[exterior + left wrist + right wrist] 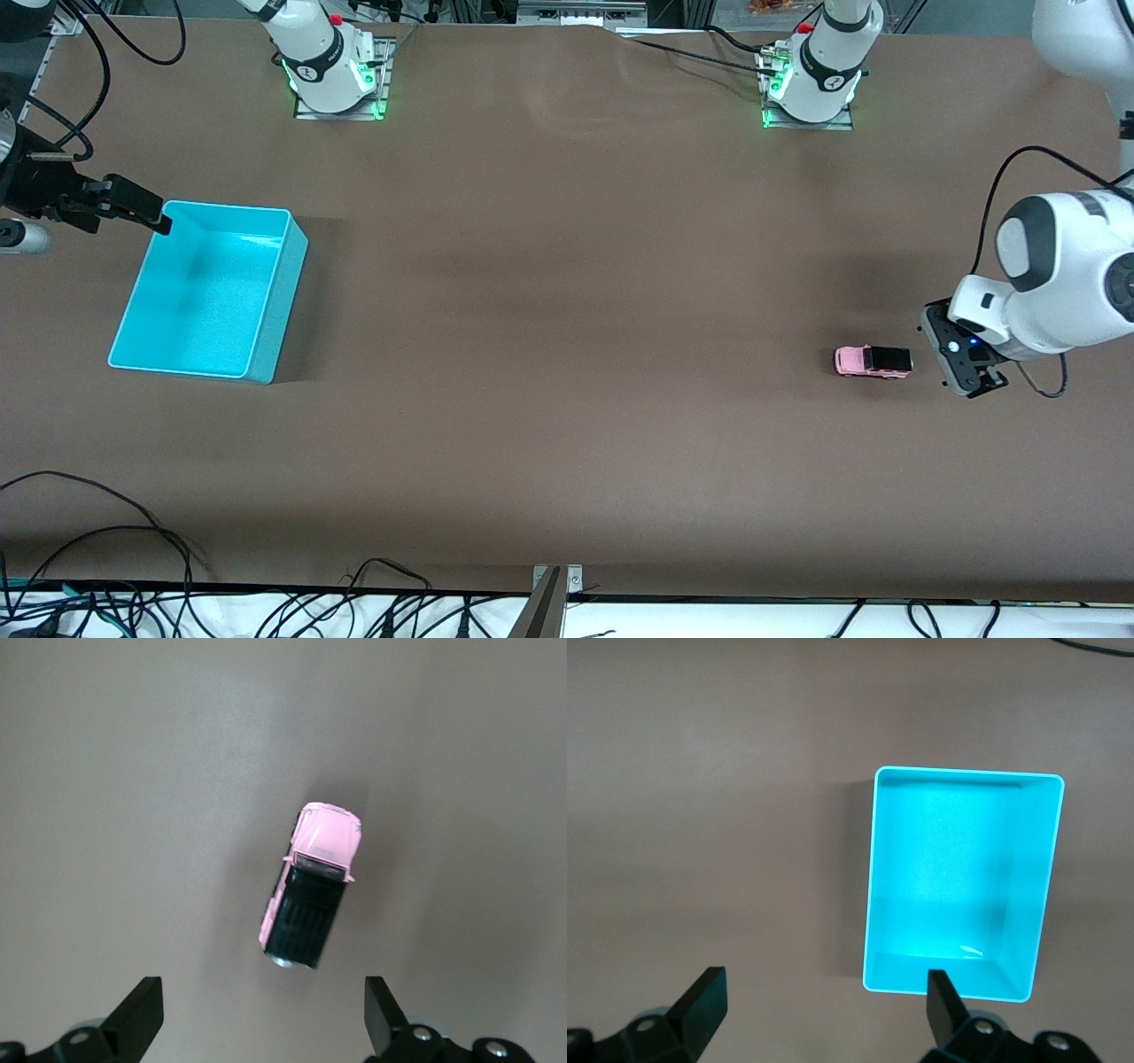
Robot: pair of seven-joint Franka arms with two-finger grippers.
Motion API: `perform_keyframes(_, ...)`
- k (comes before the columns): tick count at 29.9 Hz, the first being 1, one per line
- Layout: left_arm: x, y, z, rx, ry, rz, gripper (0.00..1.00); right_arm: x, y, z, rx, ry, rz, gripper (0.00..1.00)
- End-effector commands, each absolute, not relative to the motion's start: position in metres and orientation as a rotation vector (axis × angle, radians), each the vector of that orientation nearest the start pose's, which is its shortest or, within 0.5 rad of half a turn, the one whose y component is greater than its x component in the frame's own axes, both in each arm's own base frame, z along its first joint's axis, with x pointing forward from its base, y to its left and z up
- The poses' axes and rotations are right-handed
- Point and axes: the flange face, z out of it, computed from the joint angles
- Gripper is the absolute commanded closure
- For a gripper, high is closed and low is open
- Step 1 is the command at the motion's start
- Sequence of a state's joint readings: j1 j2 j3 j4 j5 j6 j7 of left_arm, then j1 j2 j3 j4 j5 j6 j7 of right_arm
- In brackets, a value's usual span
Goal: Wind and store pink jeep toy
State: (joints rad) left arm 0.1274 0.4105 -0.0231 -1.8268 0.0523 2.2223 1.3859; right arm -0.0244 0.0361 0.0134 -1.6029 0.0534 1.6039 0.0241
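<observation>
The pink jeep toy stands on its wheels on the brown table toward the left arm's end. My left gripper hangs over the table just beside the jeep's black rear, open and empty. In the left wrist view the jeep lies ahead of the open gripper, not between the fingers. The turquoise bin stands empty toward the right arm's end. My right gripper is open and empty over the bin's corner farthest from the front camera. The right wrist view shows the bin ahead of that gripper.
Cables trail along the table's edge nearest the front camera. The two arm bases stand at the edge farthest from it. The brown table stretches bare between bin and jeep.
</observation>
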Motion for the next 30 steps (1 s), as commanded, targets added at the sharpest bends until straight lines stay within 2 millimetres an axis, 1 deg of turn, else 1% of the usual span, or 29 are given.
perform_keyframes(1, 0.617, 0.067, 0.282, -2.338, 2.000, 0.009, 0.00, 0.566, -0.003, 0.596, -3.102, 0.040, 0.059, 0.00)
perform_keyframes(4, 0.610, 0.064, 0.268, -2.296, 2.032, -0.013, 0.00, 0.566, -0.003, 0.596, -3.102, 0.040, 0.059, 0.00)
perform_keyframes(8, 0.612, 0.063, 0.248, -2.222, 2.090, -0.041, 0.00, 0.566, -0.004, 0.596, -3.102, 0.043, 0.059, 0.00)
perform_keyframes(10, 0.612, 0.063, 0.236, -2.210, 2.104, -0.045, 0.00, 0.566, -0.003, 0.596, -3.102, 0.040, 0.059, 0.00)
perform_keyframes(13, 0.611, 0.061, 0.224, -2.198, 2.126, -0.039, 0.00, 0.566, -0.003, 0.596, -3.102, 0.040, 0.059, 0.00)
perform_keyframes(18, 0.607, 0.060, 0.215, -2.166, 2.174, -0.027, 0.00, 0.566, -0.003, 0.596, -3.102, 0.040, 0.059, 0.00)
perform_keyframes(22, 0.603, 0.059, 0.210, -2.155, 2.169, -0.044, 0.00, 0.566, -0.004, 0.596, -3.102, 0.040, 0.059, 0.00)
perform_keyframes(27, 0.601, 0.059, 0.196, -2.153, 2.166, -0.056, 0.00, 0.566, -0.004, 0.596, -3.102, 0.040, 0.059, 0.00)
perform_keyframes(30, 0.600, 0.058, 0.194, -2.155, 2.169, -0.055, 0.00, 0.566, -0.004, 0.596, -3.102, 0.040, 0.059, 0.00)
